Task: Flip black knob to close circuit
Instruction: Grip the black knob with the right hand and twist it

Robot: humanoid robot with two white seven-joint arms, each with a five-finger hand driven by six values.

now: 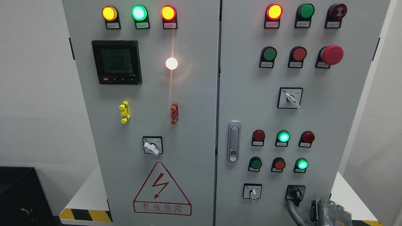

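Observation:
The black knob [295,193] sits on a black square plate at the lower right of the grey cabinet's right door [314,116], its handle pointing down. My right hand [325,213] comes in at the bottom edge, just below and to the right of the knob. Its fingers are spread and hold nothing. One grey finger [291,209] reaches up and left, with its tip right under the knob. Most of the hand is cut off by the picture's edge. My left hand is out of view.
A white selector switch [252,192] is to the knob's left. Above it are red and green buttons and lit lamps [283,137]. A red emergency stop [331,54] is at upper right. The door handle [233,141] is near the middle seam.

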